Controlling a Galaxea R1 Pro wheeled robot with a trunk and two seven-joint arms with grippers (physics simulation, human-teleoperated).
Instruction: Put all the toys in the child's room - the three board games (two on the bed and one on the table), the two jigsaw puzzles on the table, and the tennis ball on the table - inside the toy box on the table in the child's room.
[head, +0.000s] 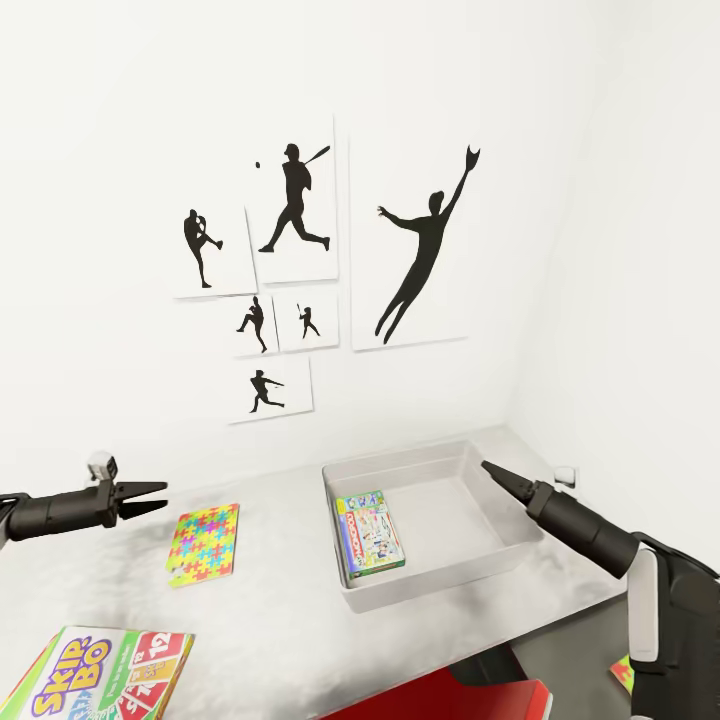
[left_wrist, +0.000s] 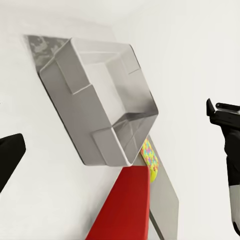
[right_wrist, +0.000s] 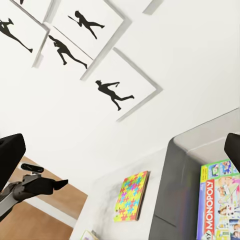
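While your head camera looks down over the grey table (head: 270, 620), the toy box (head: 480, 470) sits toward its right end against the white wall, its long axis running roughly left to right along the wall. Inside it, against the left wall of the tray, lies the Monopoly board game (head: 368, 533), flat, with its long axis front to back, across that of the box. Your right wrist view shows the red banner reading along that long side (right_wrist: 218, 210).

To the left of the toy box, apart from it, a jigsaw puzzle (head: 204, 543) lies flat on the table, its long axis also pointing front to back with a slight tilt. At the near left corner you have a Skip-Bo board game (head: 95, 675), lying flat and cut off by the picture's edge.

Your left gripper (head: 150, 498) hovers above the table left of the puzzle, pointing right toward the box, fingers spread and empty. Your right gripper (head: 497, 474) hangs over the right rim of the toy box, pointing left and up; its fingers look drawn to one tip, yet in the wrist view they stand wide apart, so I cannot tell.

Black sports-silhouette pictures (head: 290, 260) hang on the wall above.
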